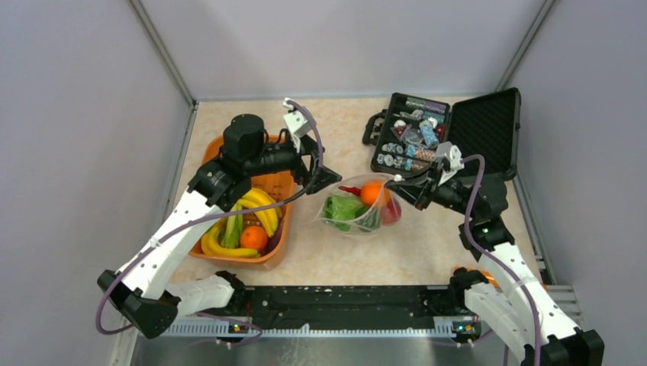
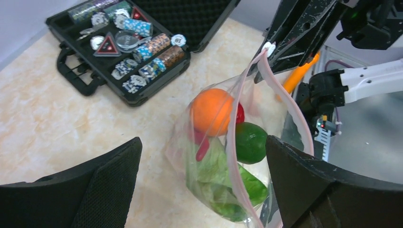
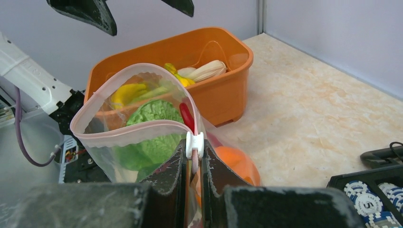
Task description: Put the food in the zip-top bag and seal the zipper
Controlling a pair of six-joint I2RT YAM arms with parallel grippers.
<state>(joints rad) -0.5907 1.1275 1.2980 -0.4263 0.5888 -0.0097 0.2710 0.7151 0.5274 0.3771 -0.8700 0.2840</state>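
Beige tabletop (image 3: pixel 309 118), zipper (image 3: pixel 138 129) pinched between right fingers (image 3: pixel 166 190)

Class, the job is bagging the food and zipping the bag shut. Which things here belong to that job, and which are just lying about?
Job: zip-top bag, its zipper, orange and greens inside it, bananas in the orange tub, right gripper pinching the zipper, open left gripper.
Lying about: black case, poker chips inside it.

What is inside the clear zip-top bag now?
An orange, a green round fruit, leafy lettuce and a red chilli. Anything lying beneath them is covered.
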